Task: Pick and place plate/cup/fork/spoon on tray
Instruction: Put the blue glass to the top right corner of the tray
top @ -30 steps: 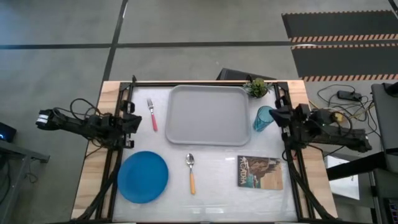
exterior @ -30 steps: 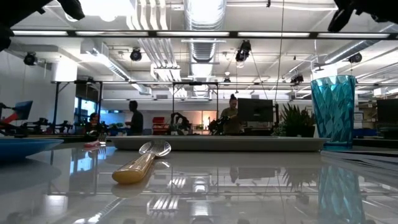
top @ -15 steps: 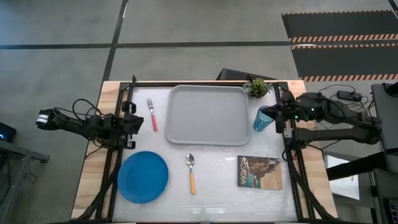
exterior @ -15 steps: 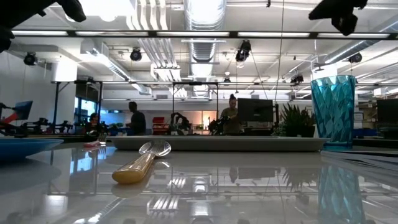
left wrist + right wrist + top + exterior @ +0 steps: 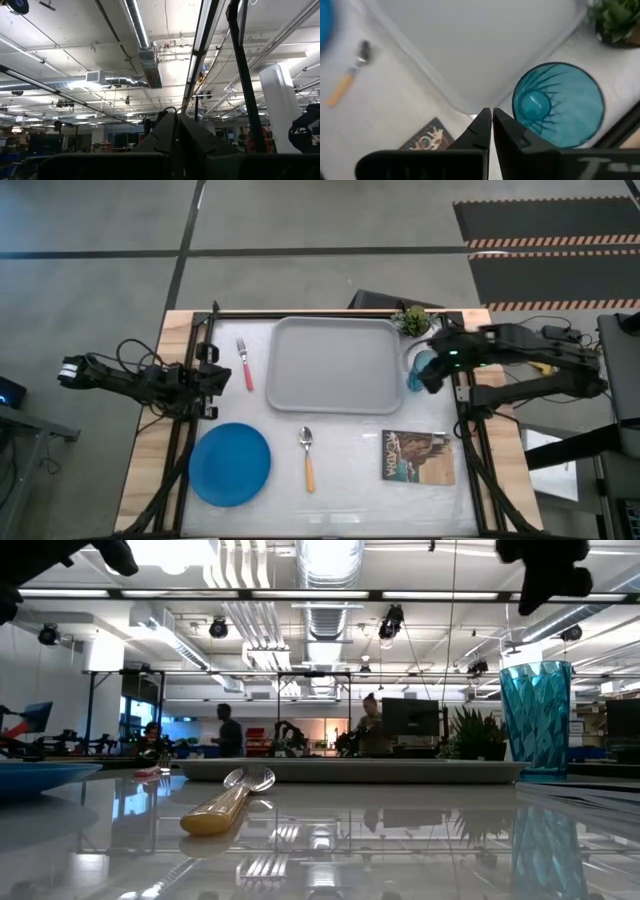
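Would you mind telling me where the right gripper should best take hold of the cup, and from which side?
Probably the rim, from straight above. The cup stands upright, mouth open, beside the tray; the right gripper, fingers shut, hangs above it. One finger could go inside, one outside the ribbed wall, after opening.

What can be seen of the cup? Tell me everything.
The cup is a small translucent teal-blue tumbler with ribbed, faceted walls. It is empty and stands upright on the table, just off the tray's right edge, beside the potted plant. The right gripper is above it, fingers shut, touching nothing.
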Tool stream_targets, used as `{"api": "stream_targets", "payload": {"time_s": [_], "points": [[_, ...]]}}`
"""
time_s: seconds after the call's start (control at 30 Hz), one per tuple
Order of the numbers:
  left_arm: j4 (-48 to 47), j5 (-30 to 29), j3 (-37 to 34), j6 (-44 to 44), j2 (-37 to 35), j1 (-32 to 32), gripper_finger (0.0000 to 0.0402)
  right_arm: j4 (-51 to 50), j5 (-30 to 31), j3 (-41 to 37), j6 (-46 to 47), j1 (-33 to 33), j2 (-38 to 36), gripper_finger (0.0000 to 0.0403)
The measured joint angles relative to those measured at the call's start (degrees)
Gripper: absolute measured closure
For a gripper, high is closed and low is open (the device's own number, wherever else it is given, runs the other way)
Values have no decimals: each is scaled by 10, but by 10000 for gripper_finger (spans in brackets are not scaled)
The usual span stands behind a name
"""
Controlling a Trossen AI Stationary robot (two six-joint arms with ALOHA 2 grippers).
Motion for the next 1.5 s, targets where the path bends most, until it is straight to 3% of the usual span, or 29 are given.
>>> {"api": "stream_targets", "payload": {"time_s": [0.13,0.5,0.67,0.83,1.3,1.5], "points": [[0,0,-1,0,0,0,398,2,1,-3,24,0,28,371],[0,-1,-1,0,1,0,398,-28,53,-3,29,-2,44,244],[0,-1,-1,0,1,0,398,-27,71,-9,11,-5,44,215],[0,-1,-1,0,1,0,398,-24,100,-27,-8,-5,43,212],[0,-1,-1,0,1,0,398,-4,93,-110,-16,-4,43,227],[0,-1,-1,0,1,0,398,7,80,-114,-21,-4,43,275]]}}
